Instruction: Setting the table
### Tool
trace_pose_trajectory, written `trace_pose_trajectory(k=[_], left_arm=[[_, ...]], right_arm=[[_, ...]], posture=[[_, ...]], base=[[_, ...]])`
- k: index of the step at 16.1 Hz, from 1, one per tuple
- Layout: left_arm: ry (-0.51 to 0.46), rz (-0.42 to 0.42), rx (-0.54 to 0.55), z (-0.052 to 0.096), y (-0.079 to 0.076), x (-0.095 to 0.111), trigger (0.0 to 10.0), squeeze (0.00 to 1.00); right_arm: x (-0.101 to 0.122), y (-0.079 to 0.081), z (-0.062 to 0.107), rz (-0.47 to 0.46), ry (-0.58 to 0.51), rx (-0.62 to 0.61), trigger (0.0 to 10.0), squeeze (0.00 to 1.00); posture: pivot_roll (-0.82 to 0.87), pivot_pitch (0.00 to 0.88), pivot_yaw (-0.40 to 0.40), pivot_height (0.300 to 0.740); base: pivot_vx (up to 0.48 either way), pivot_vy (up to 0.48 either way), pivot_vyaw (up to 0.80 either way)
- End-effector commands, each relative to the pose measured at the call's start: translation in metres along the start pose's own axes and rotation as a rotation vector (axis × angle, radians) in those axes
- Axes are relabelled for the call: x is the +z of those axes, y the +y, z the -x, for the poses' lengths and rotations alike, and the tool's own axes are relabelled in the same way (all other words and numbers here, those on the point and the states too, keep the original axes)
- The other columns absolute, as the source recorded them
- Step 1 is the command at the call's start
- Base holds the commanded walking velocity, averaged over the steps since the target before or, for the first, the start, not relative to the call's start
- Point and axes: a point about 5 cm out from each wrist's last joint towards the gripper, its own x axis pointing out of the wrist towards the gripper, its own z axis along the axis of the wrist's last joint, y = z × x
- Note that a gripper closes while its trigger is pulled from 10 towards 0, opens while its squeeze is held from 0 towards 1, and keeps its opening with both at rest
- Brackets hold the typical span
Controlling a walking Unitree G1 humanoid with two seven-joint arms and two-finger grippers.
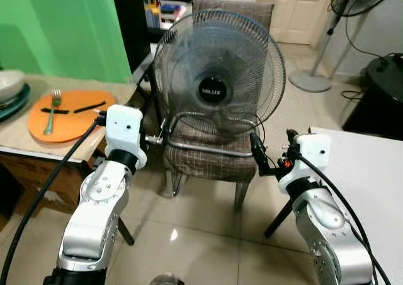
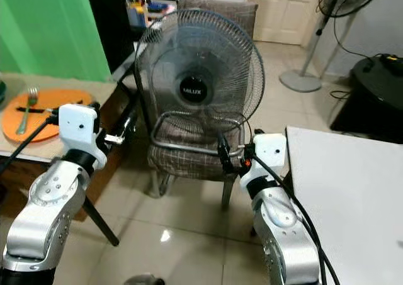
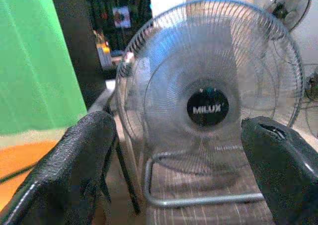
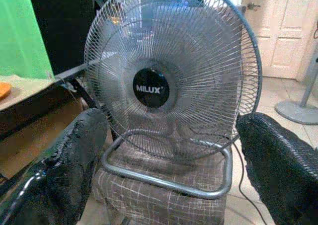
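Both pincers — left pincer [image 3: 174,170] and right pincer [image 4: 169,170] — hung released and empty at center frame, facing one fan [image 1: 219,74] parked on one chair [image 1: 211,153]. At upper left, one orange placemat [image 1: 69,115] on the surface [image 1: 25,146] held one fork [image 1: 51,112] — apparently a place already laid.

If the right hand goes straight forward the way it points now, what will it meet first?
Most likely the fan standing on the chair. The right hand, fingers open, points at its grille, with nothing visible between. Depth is hard to judge.
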Motion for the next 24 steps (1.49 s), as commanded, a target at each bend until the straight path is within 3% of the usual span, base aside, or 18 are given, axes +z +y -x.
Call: trace_pose_trajectory(k=[1,3,8,10,16,24], left_arm=[[0.003,-0.008,-0.005,0.001,0.001,0.002,10.0,0.0],[0.007,-0.014,-0.013,0.001,0.001,0.003,10.0,0.0],[0.012,-0.011,-0.029,0.0,-0.002,0.003,10.0,0.0],[0.014,-0.008,-0.032,0.0,-0.002,0.003,10.0,0.0],[0.036,0.002,-0.037,0.007,-0.002,0.001,10.0,0.0],[0.03,0.01,-0.039,0.003,-0.001,0.004,10.0,0.0]], right_arm=[[0.003,0.003,-0.001,-0.049,-0.02,0.046,10.0,0.0],[0.001,0.001,0.0,-0.041,-0.01,0.041,10.0,0.0],[-0.007,0.007,0.004,-0.133,0.045,0.069,10.0,0.0],[-0.007,0.002,0.004,-0.095,0.052,0.037,10.0,0.0],[-0.01,0.009,0.003,-0.214,0.095,0.09,10.0,0.0],[-0.006,0.012,0.0,-0.144,0.08,0.114,10.0,0.0]], posture=[[0.05,0.0,0.012,0.74],[0.05,0.0,0.015,0.74],[0.05,0.0,0.024,0.74],[0.05,0.0,0.023,0.74],[0.06,0.0,0.015,0.74],[0.06,0.0,0.019,0.74]], base=[[0.0,0.289,0.0],[0.0,0.292,0.0],[0.0,0.284,0.0],[0.0,0.285,0.0],[0.0,0.281,0.0],[0.0,0.277,0.0]])
